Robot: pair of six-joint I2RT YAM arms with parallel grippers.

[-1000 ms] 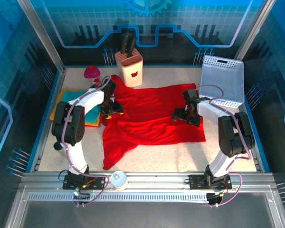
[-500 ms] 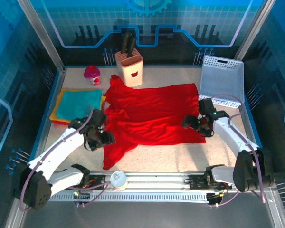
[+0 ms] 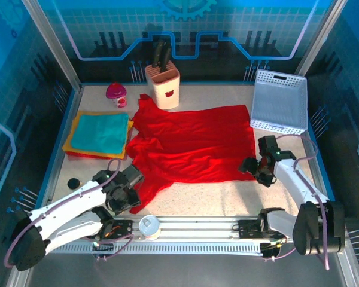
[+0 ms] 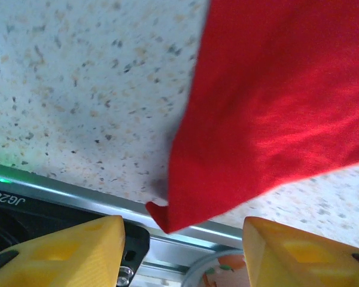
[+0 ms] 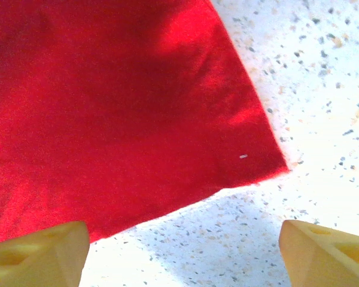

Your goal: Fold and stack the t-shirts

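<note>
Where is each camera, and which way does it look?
Top external: above and behind, looking down on the table, red t-shirt, left arm, right arm.
Left wrist: on the left arm, facing down at the t-shirt's corner; yellow fingertips show.
Right wrist: on the right arm, facing down at another corner; yellow fingertips show.
Shared: the red t-shirt.

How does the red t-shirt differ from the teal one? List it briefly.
The red t-shirt lies spread open and rumpled; the teal t-shirt is folded into a neat rectangle. The red one covers far more of the table than the teal. The teal tops other folded shirts; the red lies alone. Both are plain cloth.
</note>
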